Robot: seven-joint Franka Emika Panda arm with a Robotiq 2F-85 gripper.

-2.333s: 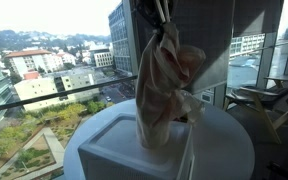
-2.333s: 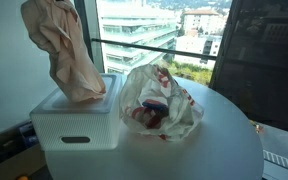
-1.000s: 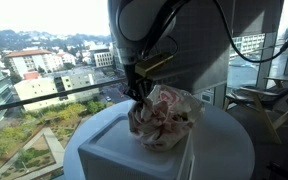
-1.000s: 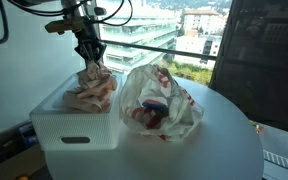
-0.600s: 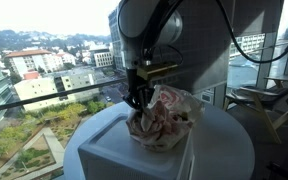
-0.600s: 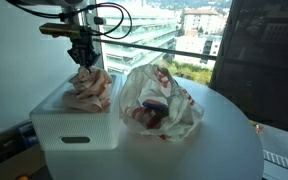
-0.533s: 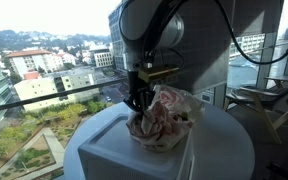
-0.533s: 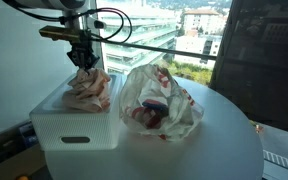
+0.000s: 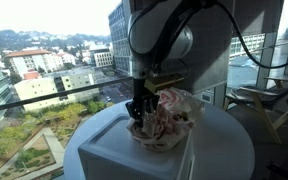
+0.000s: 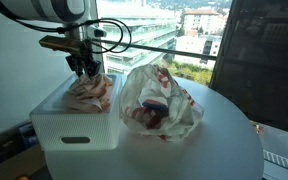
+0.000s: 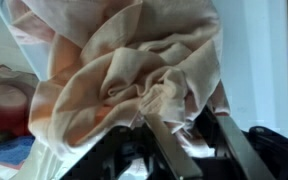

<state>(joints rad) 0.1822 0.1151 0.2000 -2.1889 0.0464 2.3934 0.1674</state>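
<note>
Wrist view: your gripper (image 11: 184, 122) sits right over the cloth (image 11: 124, 70), with the two fingers (image 11: 164, 140) parted and a fold of fabric lying at their tips. The jaws look released, not clenched on anything; you can't tell from here whether a fingertip touches the fabric.

In both exterior views the gripper (image 10: 87, 72) (image 9: 136, 112) points straight down, just above the cloth (image 10: 89, 92) (image 9: 162, 122). The cloth is a crumpled pinkish heap resting in the top of the white bin (image 10: 69, 130) (image 9: 104, 150). The bin stands on a round white table (image 10: 214, 150) by the window. A plastic bag (image 10: 159, 100) with red and blue stuff inside lies just beside the bin, touching it.
</note>
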